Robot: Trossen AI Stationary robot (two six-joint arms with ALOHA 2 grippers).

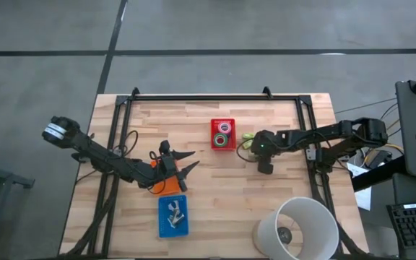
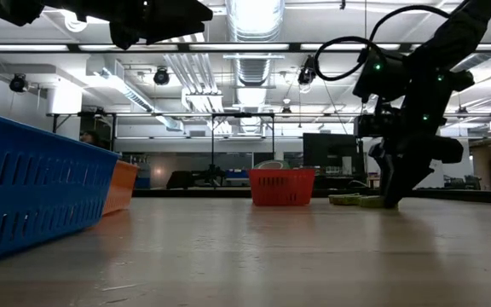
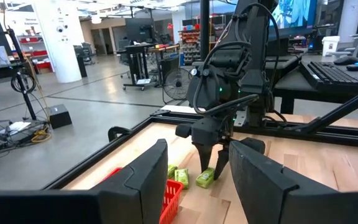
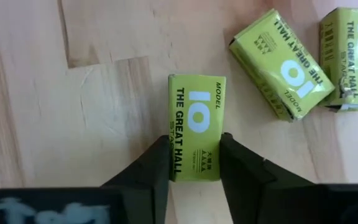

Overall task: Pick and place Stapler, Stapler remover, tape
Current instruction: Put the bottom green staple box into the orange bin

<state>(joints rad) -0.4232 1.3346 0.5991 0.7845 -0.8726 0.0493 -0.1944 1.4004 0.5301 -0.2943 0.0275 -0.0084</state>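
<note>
Three small green boxes lie flat on the wooden table; one (image 4: pixel 196 124) sits between the fingers of my right gripper (image 4: pixel 194 163), which points steeply down at the table's right middle (image 1: pixel 264 166). Tape rolls, a red and a green one (image 1: pixel 223 136), lie in a red basket (image 1: pixel 214 124). Small metal stapler removers (image 1: pixel 172 211) lie in a blue tray (image 1: pixel 161 230). My left gripper (image 1: pixel 185 162) hovers open and level above an orange tray (image 1: pixel 170 188). No stapler shows. My right gripper pinches the green box by its two long sides (image 4: pixel 174 163) at the end nearest the wrist, one finger (image 4: pixel 151 168) on each side. The fingers come from above, slanting, and lie along the box. The box lies flat on the table (image 3: pixel 205 178).
The two other green boxes (image 4: pixel 278 62) lie close beside the held one, toward the red basket. A big white cylinder (image 1: pixel 298 227) stands at the near right corner. A black frame (image 1: pixel 215 97) rims the table. Bare wood lies between the trays and the cylinder.
</note>
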